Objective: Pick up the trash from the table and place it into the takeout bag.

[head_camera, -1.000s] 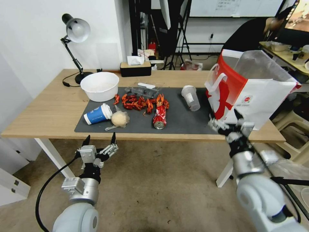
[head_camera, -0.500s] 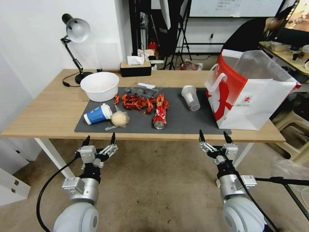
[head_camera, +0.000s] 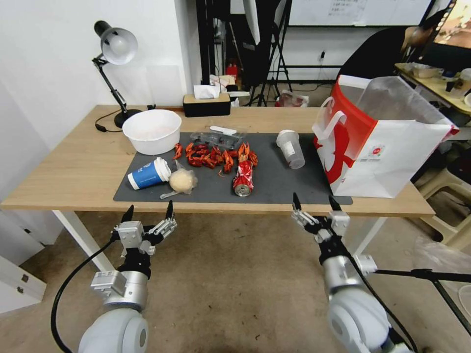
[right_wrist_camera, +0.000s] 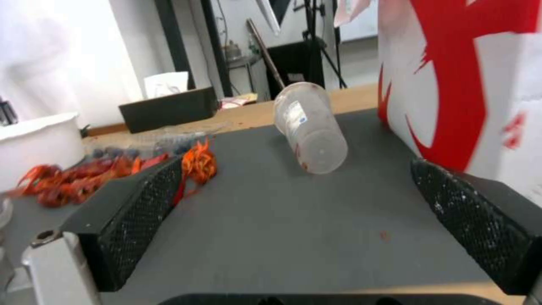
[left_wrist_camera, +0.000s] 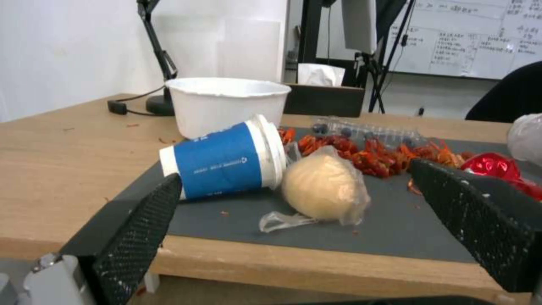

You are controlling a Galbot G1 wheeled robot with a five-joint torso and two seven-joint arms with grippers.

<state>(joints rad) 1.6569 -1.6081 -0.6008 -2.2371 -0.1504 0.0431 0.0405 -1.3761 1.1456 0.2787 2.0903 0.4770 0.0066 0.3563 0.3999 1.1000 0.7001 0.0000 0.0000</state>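
Left gripper [head_camera: 148,211], right gripper [head_camera: 314,202]: both spread, empty, off the table's [head_camera: 73,166] front edge; bag [head_camera: 387,147] near right edge.

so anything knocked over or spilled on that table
Yes: the blue paper cup, translucent plastic cup and crushed red can all lie on their sides on the dark mat, with red leftovers scattered loose.

Rm: white wall [head_camera: 54,63] on left, bare concrete floor [head_camera: 230,289] w/ stains. Black desk lamp [head_camera: 112,49] stood at far left corner. Dark tissue box [head_camera: 206,104] sat behind. Whiteboard [head_camera: 358,11] and black tripod [head_camera: 274,59] at back.
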